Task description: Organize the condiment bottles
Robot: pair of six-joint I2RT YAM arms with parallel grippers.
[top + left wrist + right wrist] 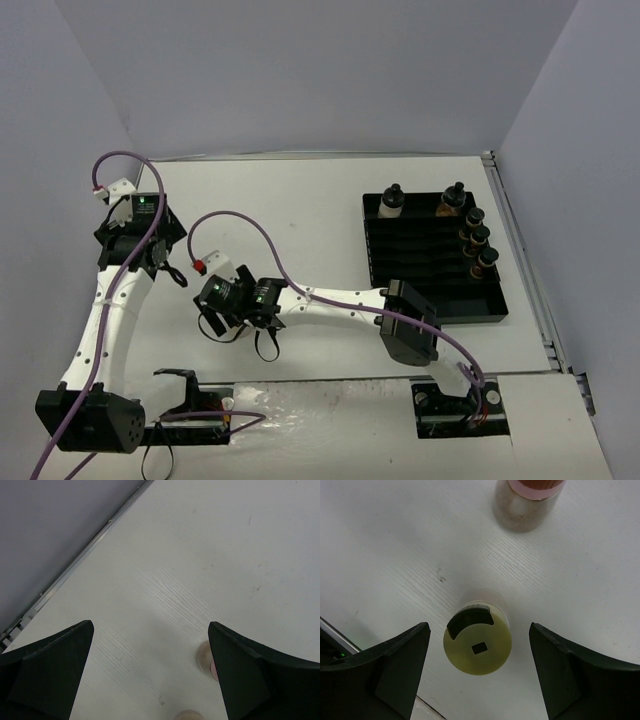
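R gripper [477, 630] wide open, fingers either side of yellow-cap jar [478, 645], low centre of wrist view. Pink-cap jar [527, 505] at top edge. L gripper [150, 626] open, holding nothing. Black-cap jars [474, 220] in tray [430, 295], right of overhead view.

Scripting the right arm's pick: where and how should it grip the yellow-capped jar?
Likely at a slant from above, closing on the round sides under the cap. The yellow-capped jar stands upright between the open fingers of the right gripper, and the pink-capped jar stands clear beyond it.
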